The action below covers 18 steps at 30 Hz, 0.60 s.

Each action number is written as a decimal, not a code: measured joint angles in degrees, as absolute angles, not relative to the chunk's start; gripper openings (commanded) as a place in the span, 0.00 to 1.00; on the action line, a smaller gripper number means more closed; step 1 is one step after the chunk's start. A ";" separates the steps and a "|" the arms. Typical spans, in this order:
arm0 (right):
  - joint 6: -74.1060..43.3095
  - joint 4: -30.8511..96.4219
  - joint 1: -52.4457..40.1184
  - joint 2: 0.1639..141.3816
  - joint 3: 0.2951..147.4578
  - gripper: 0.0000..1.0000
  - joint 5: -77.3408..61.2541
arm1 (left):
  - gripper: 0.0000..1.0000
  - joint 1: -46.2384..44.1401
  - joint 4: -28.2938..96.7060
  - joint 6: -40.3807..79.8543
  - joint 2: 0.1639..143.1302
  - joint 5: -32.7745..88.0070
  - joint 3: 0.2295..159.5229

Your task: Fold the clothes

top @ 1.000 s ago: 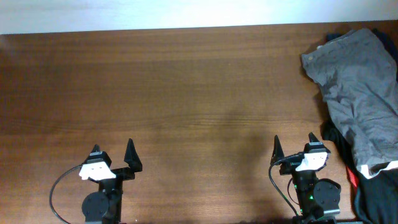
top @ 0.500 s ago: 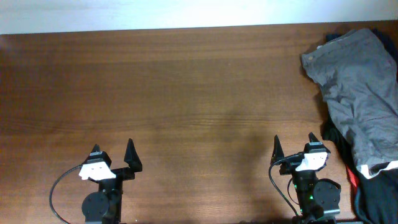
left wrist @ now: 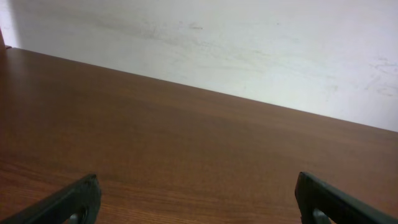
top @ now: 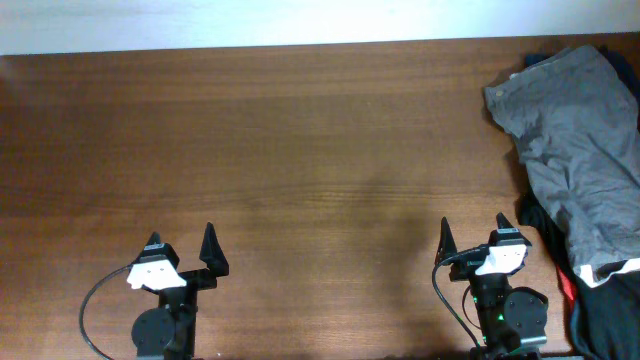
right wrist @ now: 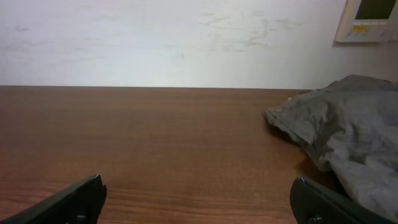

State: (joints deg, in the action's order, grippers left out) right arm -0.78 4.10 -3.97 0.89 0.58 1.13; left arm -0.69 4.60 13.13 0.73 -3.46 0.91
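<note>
The grey-olive shorts (top: 580, 150) lie crumpled at the table's right edge, on top of darker garments. They also show at the right of the right wrist view (right wrist: 348, 137). My left gripper (top: 182, 245) is open and empty near the front edge at the left; its fingertips frame bare wood in the left wrist view (left wrist: 196, 193). My right gripper (top: 476, 232) is open and empty near the front edge, left of the shorts and apart from them; it also shows in the right wrist view (right wrist: 196, 193).
Navy and black garments (top: 610, 310) lie under and in front of the shorts at the right, with a white and red strip (top: 600, 272). The brown wooden table (top: 300, 150) ends at a white wall (right wrist: 174, 37) at the back.
</note>
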 measured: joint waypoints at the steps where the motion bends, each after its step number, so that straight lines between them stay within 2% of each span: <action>1: -0.80 4.10 -3.97 0.89 0.58 0.99 1.15 | 0.99 -0.69 4.60 13.13 0.73 -3.46 0.91; 7: -0.82 4.05 -3.97 0.89 0.58 0.99 0.80 | 0.99 -0.69 4.60 13.13 0.73 -3.46 0.91; 11: -3.22 3.66 -3.97 0.89 0.58 0.99 -4.27 | 0.99 -0.69 4.60 13.13 0.73 -3.46 0.91; 18: -18.22 2.46 -3.97 0.89 0.58 0.99 -19.35 | 0.99 -0.69 4.69 13.13 0.73 -1.39 0.91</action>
State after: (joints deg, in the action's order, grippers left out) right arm -18.22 2.46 -3.97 0.89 0.58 -19.35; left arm -0.69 4.69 13.13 0.73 -1.39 0.91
